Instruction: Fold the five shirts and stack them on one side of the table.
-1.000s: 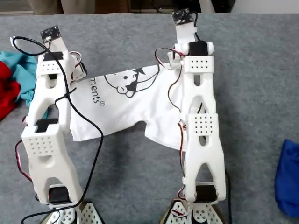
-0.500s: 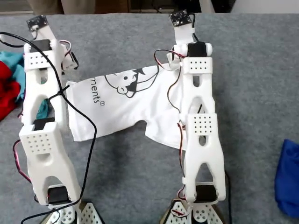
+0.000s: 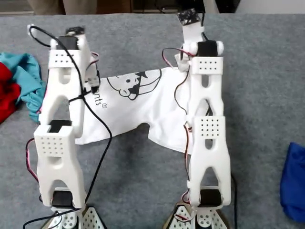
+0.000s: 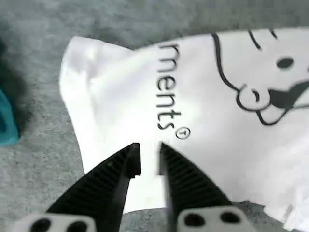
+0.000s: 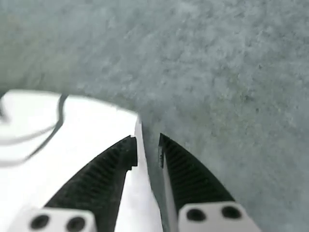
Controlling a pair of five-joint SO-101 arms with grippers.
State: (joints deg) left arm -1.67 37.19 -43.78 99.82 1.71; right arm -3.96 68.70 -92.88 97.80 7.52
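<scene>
Four shirts lie on the surface. One white shirt (image 3: 128, 109) is at the centre, one teal shirt (image 3: 26, 76) and one red shirt (image 3: 7, 93) are at the left edge, and one blue shirt (image 3: 293, 181) is at the right edge. Two arms stand side by side, the left arm (image 3: 59, 138) and the right arm (image 3: 207, 133).

The white shirt is thin, soft cloth spread mostly flat between the arms. It has a black line drawing and some lettering on it, and its near hem is uneven and wavy. The teal and red shirts are crumpled and touch each other. The blue shirt is a rumpled heap well apart from the rest.

Both arms are white plastic with perforated panels. Red, white and black wires run along them, and a long black cable (image 3: 102, 138) loops down the left arm.

The left fingers (image 4: 136, 159) are black and ribbed. They hover over the white shirt's left part near the lettering, with a narrow gap between them and nothing in it. The right fingers (image 5: 131, 152), also black and ribbed, are parted over the white shirt's far right corner.

The surface (image 3: 133, 181) is grey with a felt-like nap. Beyond its far edge is a thin strip of room, too little of it to make out.
</scene>
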